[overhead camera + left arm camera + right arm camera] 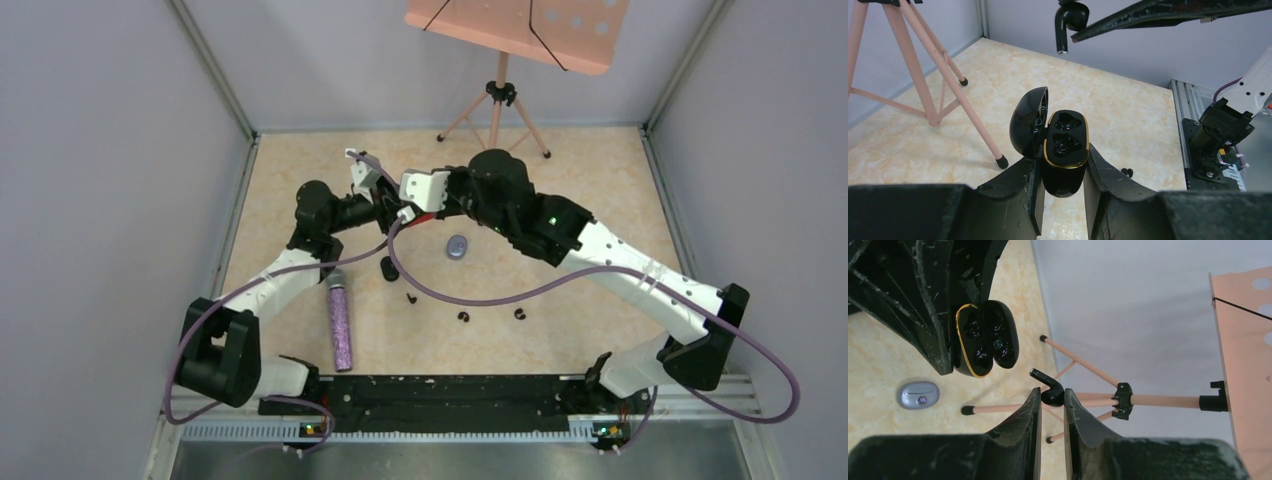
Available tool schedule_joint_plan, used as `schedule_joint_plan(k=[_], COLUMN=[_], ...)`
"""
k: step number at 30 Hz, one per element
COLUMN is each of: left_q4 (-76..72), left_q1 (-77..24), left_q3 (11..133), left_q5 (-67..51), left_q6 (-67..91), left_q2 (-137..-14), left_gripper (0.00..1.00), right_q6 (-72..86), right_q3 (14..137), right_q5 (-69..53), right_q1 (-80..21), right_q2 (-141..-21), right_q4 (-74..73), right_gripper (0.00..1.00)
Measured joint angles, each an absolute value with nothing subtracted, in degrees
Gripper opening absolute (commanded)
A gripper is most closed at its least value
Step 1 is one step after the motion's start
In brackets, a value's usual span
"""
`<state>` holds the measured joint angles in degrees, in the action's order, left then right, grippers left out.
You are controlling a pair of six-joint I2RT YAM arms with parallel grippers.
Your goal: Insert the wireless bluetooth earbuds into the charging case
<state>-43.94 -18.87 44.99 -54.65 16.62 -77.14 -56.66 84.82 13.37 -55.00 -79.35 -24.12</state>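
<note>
One black charging case (1064,140), lid swung open, sits pinched in the left hand (1063,167), and the left wrist view shows both gold-rimmed sockets empty. The right hand (1052,395) pinches one black earbud (1050,390) in the air near the case, not touching. The top view adds three loose earbuds (463,317) on the surface (600,200), one glittery microphone (340,322) and one closed grey case (457,246).

White arms (620,265), black joints (215,355), purple cables (470,299)
</note>
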Motion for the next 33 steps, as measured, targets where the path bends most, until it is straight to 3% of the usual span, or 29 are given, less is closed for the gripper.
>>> schedule_joint_plan(k=[12,33], left_q4=[-46.06,-46.59], left_q1=[-18.87,-18.87], left_q3=[43.16,42.89], left_q5=[-51.42,-51.07], left_q6=[19.0,22.68], left_q2=[-74.72,-74.72], left_gripper=[0.0,0.0], right_q6=[-50.06,-50.98], right_q3=[96.4,97.95], right_q5=[10.33,10.44], right_q1=[-55.0,-55.0], right_q2=[-85.32,-87.96], right_q4=[-36.75,-39.46], right_gripper=[0.0,0.0])
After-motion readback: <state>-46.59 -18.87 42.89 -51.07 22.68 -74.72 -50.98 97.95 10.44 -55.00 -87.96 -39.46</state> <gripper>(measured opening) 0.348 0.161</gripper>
